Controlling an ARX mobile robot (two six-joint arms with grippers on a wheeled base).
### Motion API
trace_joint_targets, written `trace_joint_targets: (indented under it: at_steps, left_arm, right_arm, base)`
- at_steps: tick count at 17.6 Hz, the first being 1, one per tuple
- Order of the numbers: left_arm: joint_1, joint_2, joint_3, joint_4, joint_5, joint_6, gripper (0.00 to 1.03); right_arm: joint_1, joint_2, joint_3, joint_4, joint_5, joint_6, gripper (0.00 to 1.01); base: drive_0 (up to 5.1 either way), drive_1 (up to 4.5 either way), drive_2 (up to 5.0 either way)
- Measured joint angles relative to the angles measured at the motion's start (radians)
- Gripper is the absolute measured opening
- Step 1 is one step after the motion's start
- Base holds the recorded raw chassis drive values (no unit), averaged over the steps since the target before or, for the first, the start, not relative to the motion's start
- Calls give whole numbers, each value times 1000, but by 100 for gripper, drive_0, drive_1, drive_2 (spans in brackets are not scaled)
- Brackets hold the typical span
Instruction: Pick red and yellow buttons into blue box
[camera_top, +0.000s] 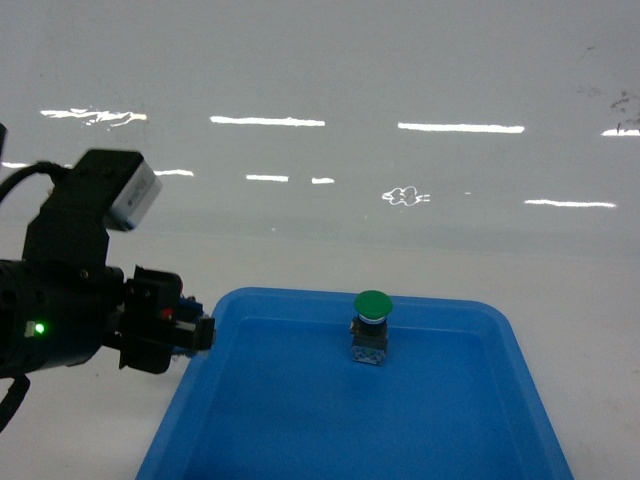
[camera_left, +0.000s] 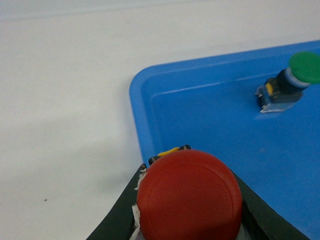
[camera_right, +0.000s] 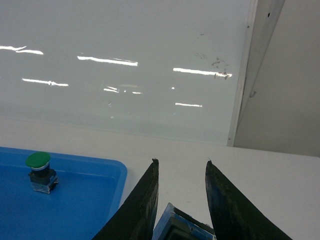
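one red button is sitting clenched in the left gripper, its fingers hovering at the left rim of one shallow blue tray on the white counter. one green button is standing upright inside the tray. the right gripper is holding an object between its fingers. no readable writing is showing.

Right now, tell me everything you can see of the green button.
The green button has a round, glossy green mushroom cap on a black collar with a small yellow mark, over a metal-looking block body. It stands upright, cap up, on the floor of the shallow blue tray, toward the far wall and a little right of middle. Only the tray touches it. Neither end effector is near it; the left end effector, at the tray's left rim, holds a red button.
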Motion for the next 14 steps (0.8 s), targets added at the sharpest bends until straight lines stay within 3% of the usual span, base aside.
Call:
trace_joint_targets:
  at_steps: [2, 5, 7, 9, 10, 14]
  left_arm:
    - [33, -129, -47, 38, 35, -6, 32]
    - [177, -414, -202, 225, 72, 31, 32]
    - [280, -571, -301, 200, 50, 25, 32]
    - [305, -711, -354, 153, -1, 12, 32]
    - [299, -801, -354, 94, -23, -19, 32]
    - [179, -940, -395, 19, -43, -52, 32]
  right_arm:
    - [0, 0, 0, 0, 0, 0, 27]
    - [0, 0, 0, 0, 0, 0, 27]
    - [0, 0, 0, 0, 0, 0, 27]
    - [0, 0, 0, 0, 0, 0, 27]
    - [0, 0, 0, 0, 0, 0, 27]
    - [0, 0, 0, 0, 0, 0, 27]
  base:
    - [0, 0, 0]
    - [0, 0, 0]
    - [0, 0, 0]
    - [0, 0, 0]
    - [0, 0, 0]
    - [0, 0, 0]
